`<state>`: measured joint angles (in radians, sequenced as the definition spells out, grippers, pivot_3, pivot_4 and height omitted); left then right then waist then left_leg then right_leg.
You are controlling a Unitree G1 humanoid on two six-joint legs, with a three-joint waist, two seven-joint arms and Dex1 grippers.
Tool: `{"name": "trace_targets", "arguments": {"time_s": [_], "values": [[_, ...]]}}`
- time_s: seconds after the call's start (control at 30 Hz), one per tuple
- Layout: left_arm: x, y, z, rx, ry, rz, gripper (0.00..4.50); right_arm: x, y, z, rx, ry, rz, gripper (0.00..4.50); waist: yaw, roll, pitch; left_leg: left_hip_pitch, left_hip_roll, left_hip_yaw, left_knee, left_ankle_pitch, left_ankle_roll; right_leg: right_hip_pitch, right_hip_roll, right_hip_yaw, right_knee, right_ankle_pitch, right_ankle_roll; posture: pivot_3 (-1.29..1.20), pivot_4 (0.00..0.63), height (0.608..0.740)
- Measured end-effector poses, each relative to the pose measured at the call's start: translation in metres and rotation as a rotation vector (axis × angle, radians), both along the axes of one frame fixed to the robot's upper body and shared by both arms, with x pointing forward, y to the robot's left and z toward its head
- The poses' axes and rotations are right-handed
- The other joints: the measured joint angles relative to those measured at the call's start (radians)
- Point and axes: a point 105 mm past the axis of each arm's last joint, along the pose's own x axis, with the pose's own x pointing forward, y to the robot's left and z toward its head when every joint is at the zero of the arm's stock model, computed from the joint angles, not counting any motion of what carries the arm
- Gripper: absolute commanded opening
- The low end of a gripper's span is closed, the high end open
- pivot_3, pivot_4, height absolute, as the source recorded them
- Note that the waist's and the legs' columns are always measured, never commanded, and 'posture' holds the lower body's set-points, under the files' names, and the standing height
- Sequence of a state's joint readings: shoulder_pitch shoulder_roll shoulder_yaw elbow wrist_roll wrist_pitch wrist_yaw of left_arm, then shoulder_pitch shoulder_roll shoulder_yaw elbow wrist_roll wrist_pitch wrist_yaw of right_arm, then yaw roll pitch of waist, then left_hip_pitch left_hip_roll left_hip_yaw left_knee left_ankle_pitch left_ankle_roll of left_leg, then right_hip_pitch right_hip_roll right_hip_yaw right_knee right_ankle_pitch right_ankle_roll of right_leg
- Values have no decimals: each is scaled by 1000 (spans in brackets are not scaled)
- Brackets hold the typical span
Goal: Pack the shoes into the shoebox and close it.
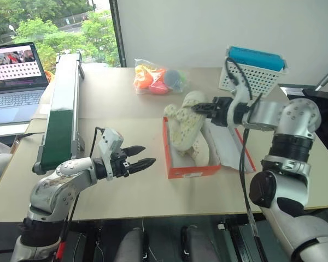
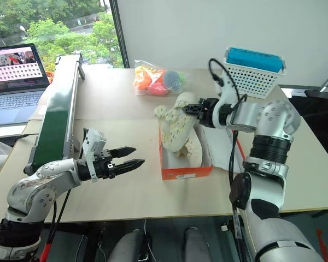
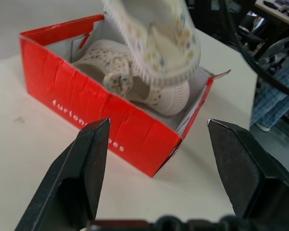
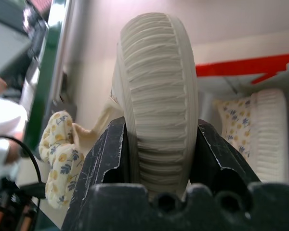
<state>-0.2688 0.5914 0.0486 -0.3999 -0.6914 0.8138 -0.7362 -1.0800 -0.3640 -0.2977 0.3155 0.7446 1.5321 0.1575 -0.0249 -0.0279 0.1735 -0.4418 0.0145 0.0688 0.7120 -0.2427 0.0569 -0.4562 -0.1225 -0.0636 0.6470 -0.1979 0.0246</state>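
The orange-red shoebox [image 1: 187, 171] lies open in the middle of the table, white inside. One cream shoe [image 1: 204, 150] with a small flower print rests in it. The other shoe [image 1: 185, 124] hangs tilted over the box's far end, its ribbed sole [image 4: 159, 86] clamped between the fingers of my right gripper [image 1: 198, 108], which is shut on it. My left gripper [image 1: 144, 156] hovers open and empty over the table, left of the box and apart from it. In the left wrist view the box's red side wall [image 3: 106, 122] faces the open fingers.
The box's lid flap [image 1: 232, 146] lies spread to the right of the box. A bag of colourful balls [image 1: 156, 80] and a white perforated basket [image 1: 250, 76] stand at the back. A long green conveyor [image 1: 60, 112] runs along the left, with a laptop [image 1: 13, 82] beyond it.
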Motion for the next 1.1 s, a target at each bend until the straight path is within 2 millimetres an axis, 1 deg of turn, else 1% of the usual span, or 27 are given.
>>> {"name": "trace_targets", "arguments": {"time_s": [0.07, 0.1, 0.2, 0.27, 0.37, 0.53, 0.63, 0.87, 1.1], "values": [[0, -2, -1, 1, 2, -6, 3420, 0, -1, -9, -88, 11, 19, 1829, 3, 0, 0, 0, 0, 0, 0, 0, 0, 0, 0, 0, 0, 0, 0, 0, 150, 699], [0, -2, -1, 1, 3, -6, 3420, 1, -3, -16, -179, 6, 29, 1829, 7, 0, 0, -1, 0, 0, 0, 0, 0, 0, 0, 0, -1, 0, 0, 0, 150, 699], [0, -2, -1, -1, 2, -1, 3420, 6, -5, -28, -277, -8, 49, 1829, 10, 0, 0, -1, 0, 0, 0, 0, 0, 0, 0, 0, -1, 0, 0, 0, 150, 699], [0, -3, -1, -5, 2, 3, 3420, 10, -7, -36, -305, -5, 61, 1829, 10, 0, 0, -1, 0, 0, 0, 0, 0, 0, 0, 0, -1, 0, 0, 0, 150, 699], [0, -4, -1, -3, 1, 7, 3420, 14, -11, -43, -335, -11, 78, 1829, 10, 0, 0, -1, 0, 0, 0, 0, 0, 0, 0, 0, -1, 0, 0, 0, 150, 699], [-2, -5, -2, 2, -2, 14, 3420, 18, -7, -48, -409, -54, 132, 1829, 8, 0, 0, 0, 0, 0, 0, 0, 0, 0, 0, 0, 0, 0, 0, 0, 150, 699], [-4, -7, -2, 3, -2, 9, 3420, 19, -5, -51, -401, -48, 156, 1829, 10, 0, 0, 0, 0, 0, 0, 0, 0, 0, 0, 0, 0, 0, 0, 0, 150, 699], [-6, -8, -5, 1, 10, 7, 3420, 20, -16, -51, -392, -23, 160, 1829, 13, 0, 0, 0, 0, 0, 0, 0, 0, 0, -1, 0, -1, 0, 0, 0, 150, 699], [-10, -11, -6, 8, 16, -6, 3420, 20, -23, -50, -408, -28, 186, 1829, 14, 0, 0, 0, -1, 0, 0, 0, 0, 0, -1, 0, -1, 0, 0, 0, 150, 699]]}}
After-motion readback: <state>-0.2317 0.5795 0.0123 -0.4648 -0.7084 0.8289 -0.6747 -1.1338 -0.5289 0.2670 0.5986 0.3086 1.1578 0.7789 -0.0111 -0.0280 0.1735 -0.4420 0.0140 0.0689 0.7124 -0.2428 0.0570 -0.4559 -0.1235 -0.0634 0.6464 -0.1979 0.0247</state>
